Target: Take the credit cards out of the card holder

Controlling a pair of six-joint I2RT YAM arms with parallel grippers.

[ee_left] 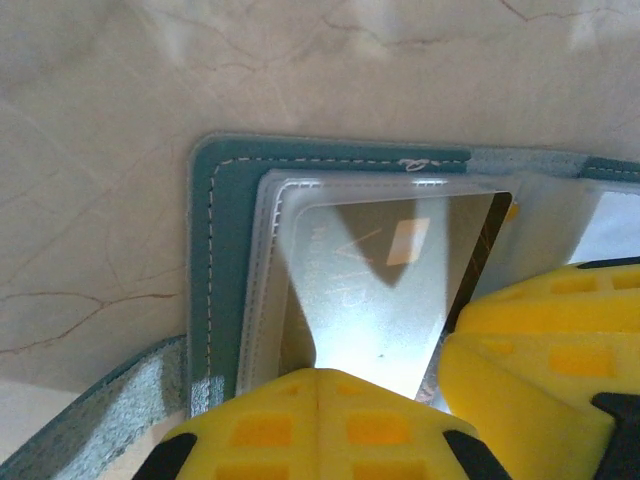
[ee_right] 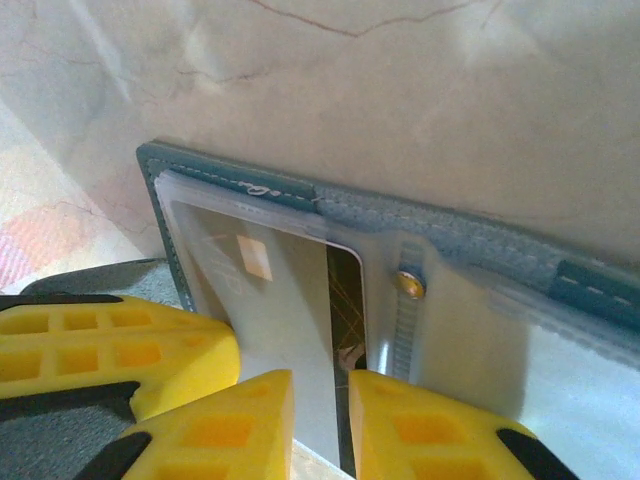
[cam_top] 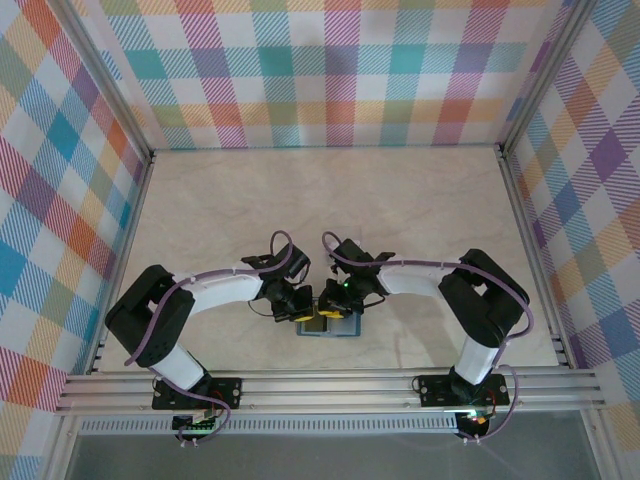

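Observation:
The teal card holder [cam_top: 325,325] lies open on the table between both grippers, its stitched border [ee_left: 225,250] and spine [ee_right: 440,225] showing. A pale silvery credit card [ee_left: 380,290] sticks out of a clear pocket. Beside it a dark card [ee_right: 345,300] shows as a narrow strip. My left gripper [ee_left: 318,375] has its yellow fingers shut together, tips resting on the pale card's near edge. My right gripper [ee_right: 322,385] is open by a narrow gap that straddles the pale card's [ee_right: 280,300] right edge and the dark strip.
A brass snap [ee_right: 408,285] sits on the holder's centre fold, with more clear pockets to its right. Marbled tabletop [cam_top: 330,200] stretches free behind the holder. Checkered walls [cam_top: 330,70] enclose it, and an aluminium rail [cam_top: 330,385] runs along the near edge.

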